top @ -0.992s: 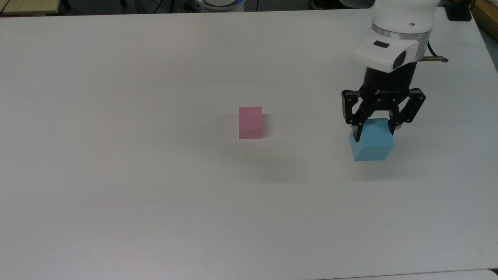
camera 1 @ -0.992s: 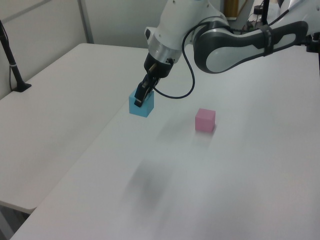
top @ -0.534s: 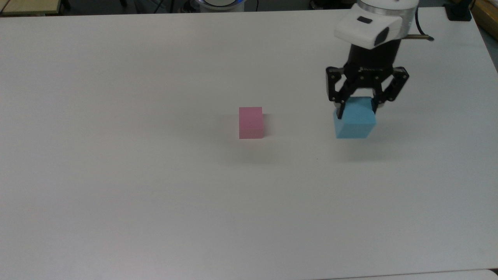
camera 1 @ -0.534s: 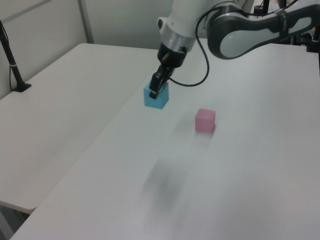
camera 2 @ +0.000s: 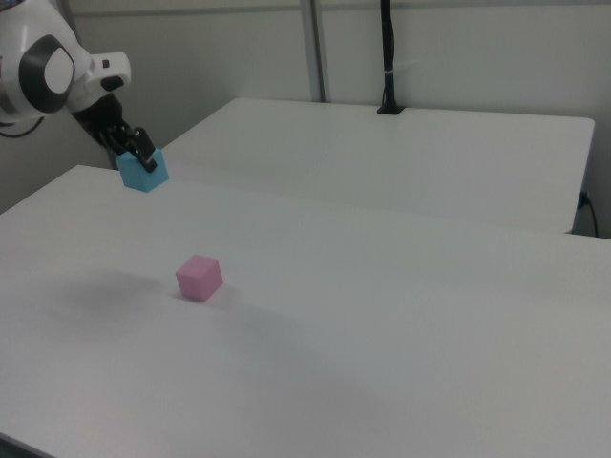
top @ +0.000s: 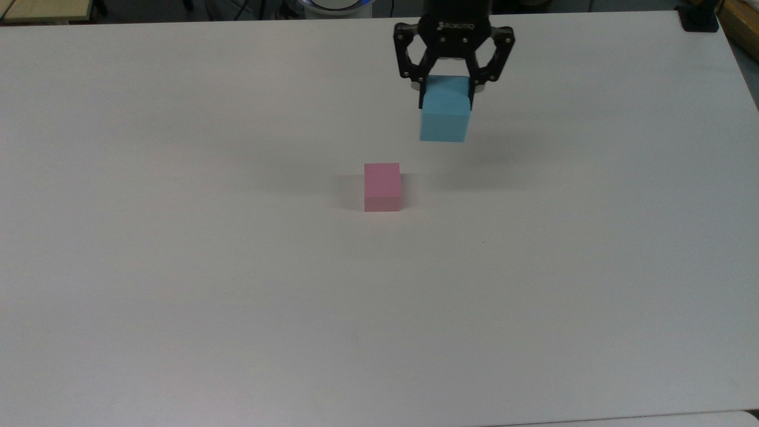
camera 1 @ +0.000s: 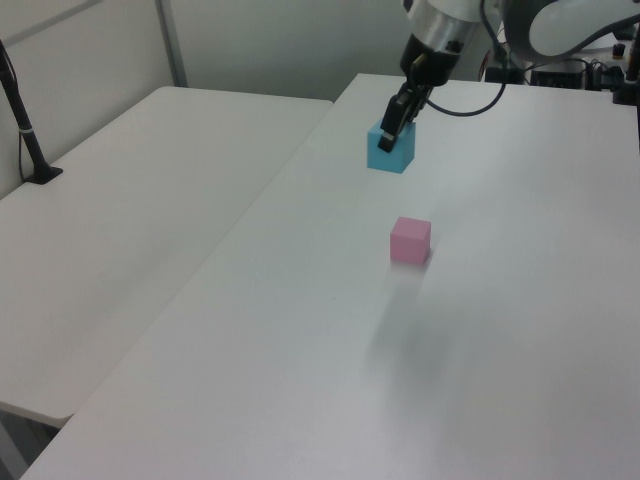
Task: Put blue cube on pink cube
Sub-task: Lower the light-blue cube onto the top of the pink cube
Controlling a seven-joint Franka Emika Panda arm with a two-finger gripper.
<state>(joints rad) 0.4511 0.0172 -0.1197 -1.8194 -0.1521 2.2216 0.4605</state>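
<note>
My gripper [top: 446, 89] is shut on the blue cube [top: 445, 114] and holds it in the air above the white table [top: 178, 296]. The pink cube [top: 382, 187] rests on the table near the middle, below and to the left of the blue cube in the top view. In the left view the gripper [camera 1: 392, 130] carries the blue cube [camera 1: 391, 150] well behind the pink cube [camera 1: 410, 240]. In the right view the gripper [camera 2: 139, 156] holds the blue cube [camera 2: 143, 171] at the far left, above and beyond the pink cube [camera 2: 199, 277].
A second white table [camera 1: 140, 200] stands beside this one, with a black pole [camera 1: 25, 130] on it. The same black pole [camera 2: 387, 57] stands at the far end in the right view. A dark object [top: 699, 18] sits at the table's top right corner.
The gripper has lifted the blue cube off the table and carried it up and to the top view's left, closer to the pink cube. The pink cube has not moved.
</note>
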